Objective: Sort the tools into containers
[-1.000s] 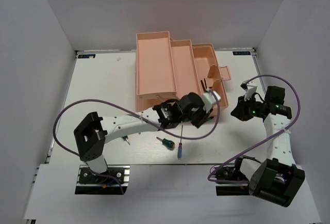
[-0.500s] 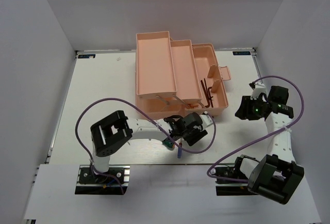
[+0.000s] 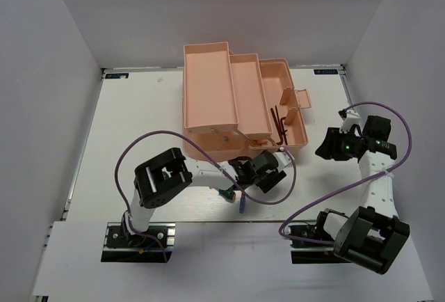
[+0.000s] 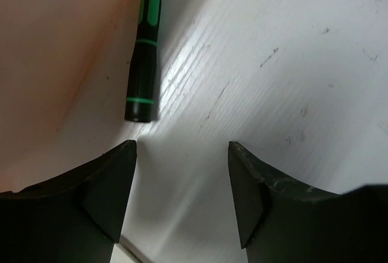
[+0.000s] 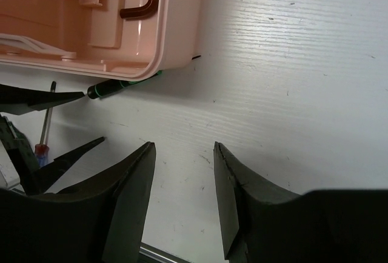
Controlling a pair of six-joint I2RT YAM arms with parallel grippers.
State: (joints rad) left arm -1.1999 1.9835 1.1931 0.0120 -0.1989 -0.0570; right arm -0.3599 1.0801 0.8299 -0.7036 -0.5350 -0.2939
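Observation:
The peach-pink toolbox (image 3: pixel 208 93) stands open at the back middle, and its corner shows in the right wrist view (image 5: pixel 176 26). Black hex keys (image 3: pixel 279 124) lie in its right compartment (image 3: pixel 295 117). A thin black-and-green screwdriver (image 4: pixel 144 63) lies on the table against the toolbox wall, just ahead of my open, empty left gripper (image 4: pixel 182 145), and also shows in the right wrist view (image 5: pixel 115 87). A stubby green-handled screwdriver (image 3: pixel 226 194) and the blue-handled screwdriver (image 3: pixel 241 206) lie beside my left wrist. My right gripper (image 5: pixel 182 148) is open and empty over bare table, right of the toolbox.
The left arm (image 3: pixel 208 175) is folded low along the toolbox's front wall. White walls enclose the table on three sides. A purple cable (image 3: pixel 389 117) loops over the right arm. The toolbox lid flap (image 3: pixel 295 98) juts out to the right.
My left gripper has left the hex keys in the right compartment and pulled back down to the table in front of the toolbox. The right arm has barely moved.

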